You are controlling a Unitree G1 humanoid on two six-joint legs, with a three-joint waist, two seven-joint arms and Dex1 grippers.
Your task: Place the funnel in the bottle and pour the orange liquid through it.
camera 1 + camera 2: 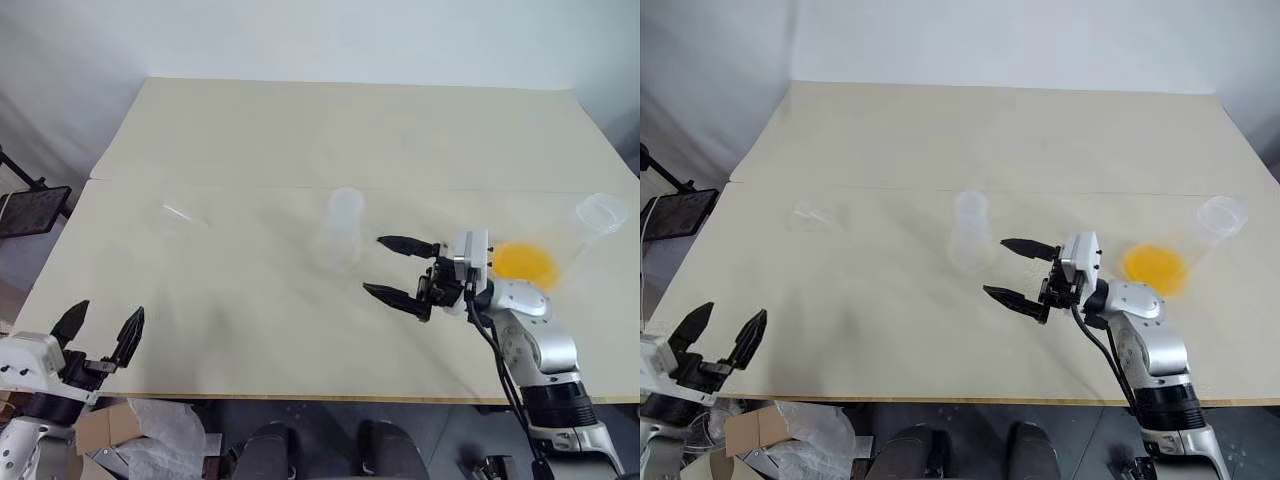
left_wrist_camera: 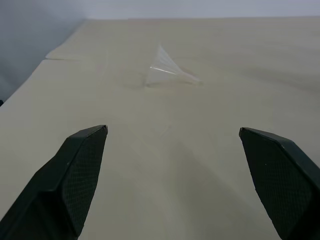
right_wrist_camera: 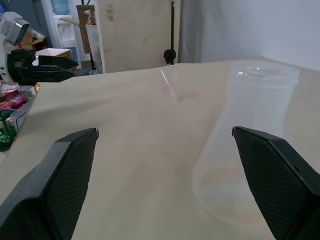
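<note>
On the table (image 1: 300, 130) we see the funnel (image 2: 167, 70) lying left, the bottle (image 1: 343, 228) mid-table, orange liquid (image 1: 525, 262) in a flask (image 1: 585, 225) right. Left gripper (image 1: 100, 332) and right gripper (image 1: 398, 268) both gape wide, empty.

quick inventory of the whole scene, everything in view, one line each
funnel: 1, clear, lying on its side, left part of the table
bottle: 1, clear, upright near table centre, looks empty
flask: 1, clear, wide mouth, right side of the table
orange liquid: 1 pool, yellow-orange, in the flask's base
table: 1, beige
left gripper: 1, black fingers, open, at the table's near left edge, holding nothing
right gripper: 1, black fingers, open, between bottle and flask, pointing at the bottle, holding nothing
</note>
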